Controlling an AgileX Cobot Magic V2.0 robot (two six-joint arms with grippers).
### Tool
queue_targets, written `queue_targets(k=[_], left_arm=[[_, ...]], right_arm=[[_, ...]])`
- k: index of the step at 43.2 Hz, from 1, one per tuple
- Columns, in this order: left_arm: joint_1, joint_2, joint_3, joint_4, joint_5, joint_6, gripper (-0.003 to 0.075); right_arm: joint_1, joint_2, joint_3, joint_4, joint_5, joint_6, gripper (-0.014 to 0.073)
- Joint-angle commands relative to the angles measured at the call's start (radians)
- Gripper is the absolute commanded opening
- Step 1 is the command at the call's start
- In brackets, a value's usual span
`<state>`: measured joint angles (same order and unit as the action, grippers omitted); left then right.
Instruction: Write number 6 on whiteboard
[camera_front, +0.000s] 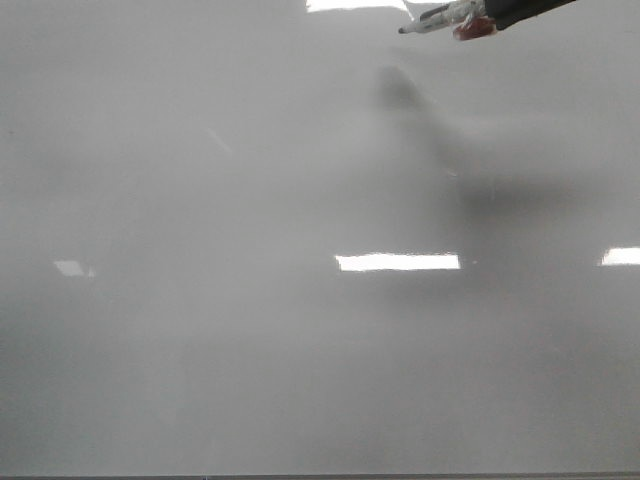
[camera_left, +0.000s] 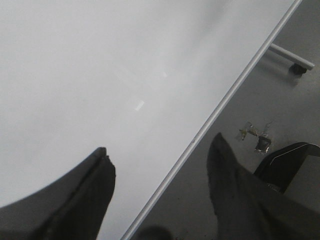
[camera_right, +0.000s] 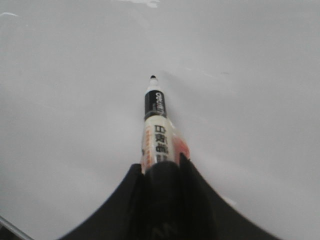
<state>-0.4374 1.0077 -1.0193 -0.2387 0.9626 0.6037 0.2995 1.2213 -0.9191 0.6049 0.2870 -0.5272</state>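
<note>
The whiteboard (camera_front: 250, 350) fills the front view, pale grey and glossy. The number 6 is not written yet. My right gripper (camera_front: 485, 15) comes in at the top right, shut on a white marker (camera_front: 440, 18) with a black tip pointing left. The marker's shadow (camera_front: 400, 90) lies well apart from the tip. In the right wrist view the marker (camera_right: 158, 130) sticks out from between the fingers of the right gripper (camera_right: 161, 162) over the whiteboard (camera_right: 75, 75). My left gripper (camera_left: 160, 142) is open and holds nothing, straddling the edge of the whiteboard (camera_left: 100, 60).
Bright rectangular light reflections (camera_front: 397, 262) lie on the board. The board's metal edge strip (camera_left: 215, 115) runs diagonally in the left wrist view. Beyond it is grey floor with a wheeled stand leg (camera_left: 295, 62) and a dark curved object (camera_left: 287, 160).
</note>
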Motion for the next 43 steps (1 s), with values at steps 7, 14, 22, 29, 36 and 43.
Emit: queue_targets(k=[7, 14, 22, 29, 36, 43], left_arm=[[0.003, -0.016, -0.025, -0.030, -0.064, -0.012, 0.0407], [0.003, -0.016, -0.025, -0.031, -0.080, -0.012, 0.0407], [0.003, -0.016, -0.025, -0.031, -0.073, -0.012, 0.0407], [0.003, -0.016, -0.025, -0.031, -0.073, -0.012, 0.0407], [0.003, -0.016, -0.025, -0.028, -0.073, -0.010, 0.0407], [0.003, -0.016, -0.025, -0.028, -0.085, -0.004, 0.0407]], right_arm=[[-0.003, 0.099, -0.075, 0.015, -0.004, -0.024, -0.0067], [-0.008, 0.158, -0.071, -0.052, 0.179, -0.026, -0.0064], [-0.061, 0.090, -0.077, -0.083, 0.140, 0.008, -0.0058], [-0.008, 0.137, -0.115, -0.075, 0.135, 0.007, -0.0058], [0.026, 0.107, -0.137, -0.075, 0.237, -0.020, -0.0058], [0.028, -0.012, -0.082, -0.103, 0.361, -0.037, -0.0058]])
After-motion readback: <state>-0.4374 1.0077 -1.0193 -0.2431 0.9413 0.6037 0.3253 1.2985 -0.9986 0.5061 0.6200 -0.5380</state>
